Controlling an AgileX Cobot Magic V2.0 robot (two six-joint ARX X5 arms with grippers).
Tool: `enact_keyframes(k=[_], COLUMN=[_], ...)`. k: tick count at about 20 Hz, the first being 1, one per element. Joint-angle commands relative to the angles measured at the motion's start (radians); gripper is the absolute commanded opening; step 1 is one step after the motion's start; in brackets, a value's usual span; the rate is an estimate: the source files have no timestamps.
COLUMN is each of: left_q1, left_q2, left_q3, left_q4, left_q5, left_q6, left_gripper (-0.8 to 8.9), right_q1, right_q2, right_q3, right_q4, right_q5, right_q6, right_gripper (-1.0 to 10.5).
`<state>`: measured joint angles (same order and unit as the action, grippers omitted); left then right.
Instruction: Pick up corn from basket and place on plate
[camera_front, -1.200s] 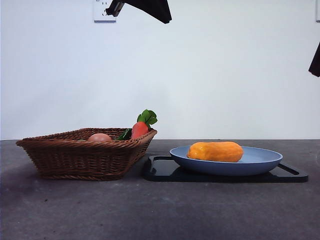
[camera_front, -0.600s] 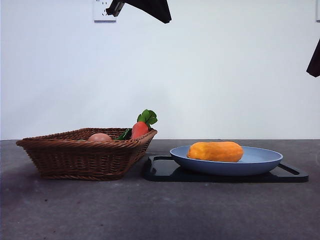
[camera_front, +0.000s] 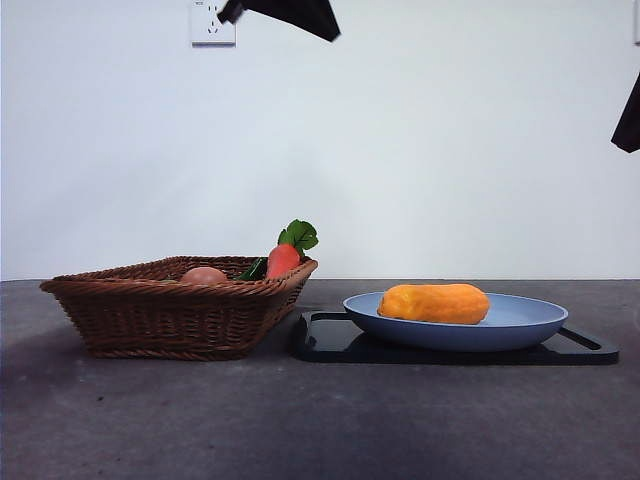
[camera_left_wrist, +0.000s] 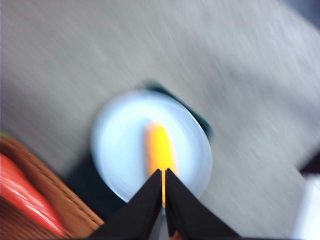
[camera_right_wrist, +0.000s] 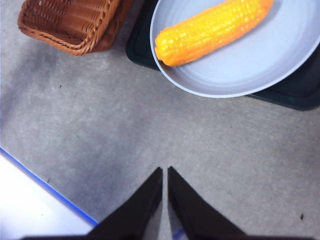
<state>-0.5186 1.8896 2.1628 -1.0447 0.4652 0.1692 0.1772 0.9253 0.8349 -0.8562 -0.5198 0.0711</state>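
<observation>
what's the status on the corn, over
Left claw shut, empty, high above the plate. Right claw shut, empty, over bare table. Corn lies on the plate, out of the basket. Nothing in the way.

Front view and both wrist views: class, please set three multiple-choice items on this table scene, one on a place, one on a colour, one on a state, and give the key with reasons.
1. Where does the corn lie?
A. in the wicker basket
B. on the light-blue plate
C. on the bare table

2. What colour is the tray under the plate?
A. black
B. white
C. red

3. How does the right pincer stand?
A. shut on the corn
B. wide open over the basket
C. jaws shut, holding nothing

Key: 1 B, the cob rests inside the plate's rim in the front view and right wrist view. 2 A, a flat black tray shows beneath the plate. 3 C, its jaws meet above the grey table, apart from the corn. The wicker basket holds a carrot.
</observation>
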Motion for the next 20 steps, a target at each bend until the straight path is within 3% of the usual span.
enact_keyframes(k=[1,6,9,12,18,20], left_q1=[0.016,0.142,0.248,0.368,0.559,0.594], left_q2=[-0.048,-0.188,-0.341,-0.55,-1.0,-1.132], left_q3=[0.035,0.023,-0.093,-0.347,-0.975,-1.184], left_q4=[0.046,0.068,0.081,0.186,0.625,0.78], left_q5=[0.002,0.002,0.002,0.002,-0.001,-0.053], left_q6=[0.033,0.05,0.047,0.024,-0.041,-0.089], left_gripper=[0.08,0.08,0.08,0.08,0.08,0.08], right_q1=[0.003,0.003,0.003,0.003,0.003,0.003], right_q2=[0.006,0.006,0.006,0.006,0.006,0.006], right_q3=[0.006,0.006,0.006,0.006,0.006,0.006], right_q4=[0.011,0.047,0.079,0.116,0.188,0.216], right_q5=[0.001,0.0,0.001,0.001,0.001,0.001], right_q6=[-0.004,-0.004,-0.004,-0.004,-0.004,-0.004], right_gripper=[0.0,0.0,0.0,0.0,0.0,0.0])
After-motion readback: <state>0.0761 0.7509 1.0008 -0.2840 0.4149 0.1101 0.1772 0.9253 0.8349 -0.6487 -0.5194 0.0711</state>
